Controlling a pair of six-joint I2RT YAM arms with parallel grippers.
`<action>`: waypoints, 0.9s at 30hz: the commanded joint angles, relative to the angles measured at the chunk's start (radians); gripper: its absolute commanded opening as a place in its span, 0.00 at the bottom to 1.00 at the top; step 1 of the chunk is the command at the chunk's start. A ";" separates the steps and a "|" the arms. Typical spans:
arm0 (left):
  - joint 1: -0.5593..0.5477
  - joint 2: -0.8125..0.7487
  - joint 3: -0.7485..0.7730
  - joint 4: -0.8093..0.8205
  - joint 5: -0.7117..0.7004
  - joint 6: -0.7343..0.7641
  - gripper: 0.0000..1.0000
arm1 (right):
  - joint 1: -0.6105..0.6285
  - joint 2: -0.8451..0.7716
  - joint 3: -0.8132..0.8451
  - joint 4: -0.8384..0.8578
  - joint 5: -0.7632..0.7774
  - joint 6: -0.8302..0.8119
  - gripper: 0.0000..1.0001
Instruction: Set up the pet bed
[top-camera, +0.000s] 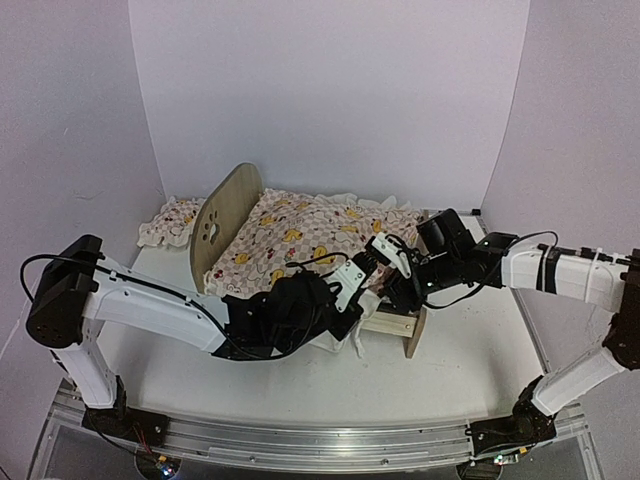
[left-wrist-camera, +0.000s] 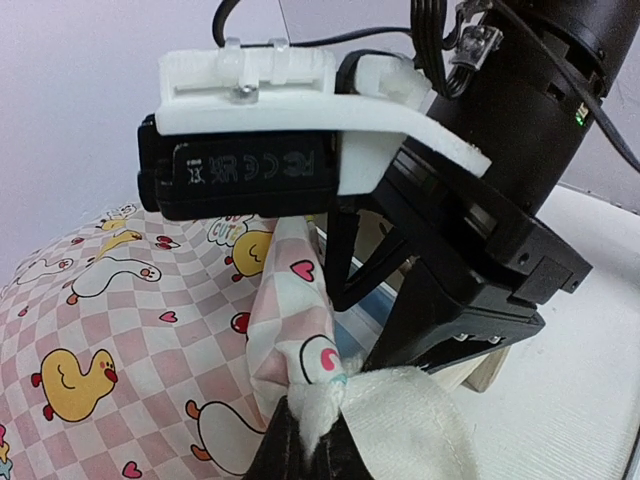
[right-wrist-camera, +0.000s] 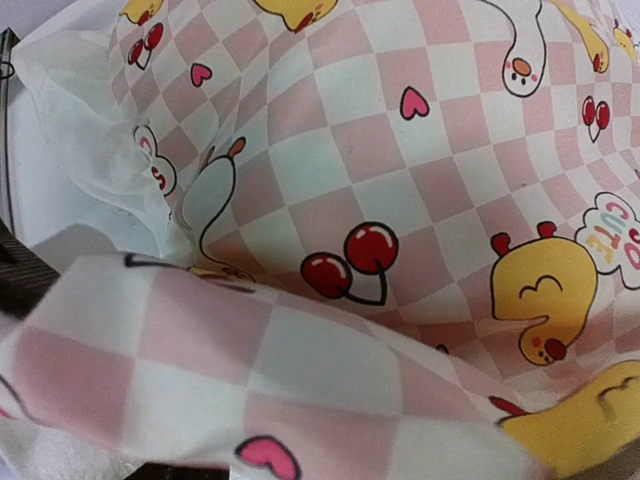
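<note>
Both pincers work at the foot of the pet bed, under a draped cover.

The left pincer is pressed together on the white ruffled hem of the cover, at the near foot corner. The right pincer sits just beyond it over the fabric; it is about half open, though I cannot tell whether it is closing. The pet bed lies under and past both pincers on the bench. Its long axis runs from the foot end beside them away to the headboard, far to their left. Both arms look about equally near the foot. Count: one bed, one cover, one pillow beyond the headboard, and two pincers.
</note>
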 joint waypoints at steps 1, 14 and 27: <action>0.008 -0.061 0.028 0.025 0.001 -0.014 0.00 | 0.005 0.016 0.021 0.054 0.011 -0.006 0.55; 0.015 -0.069 0.028 0.023 0.055 -0.031 0.00 | 0.005 -0.185 -0.171 0.307 0.115 0.210 0.00; 0.016 -0.067 0.036 0.016 0.107 -0.078 0.00 | 0.004 -0.125 -0.160 0.445 0.192 0.247 0.00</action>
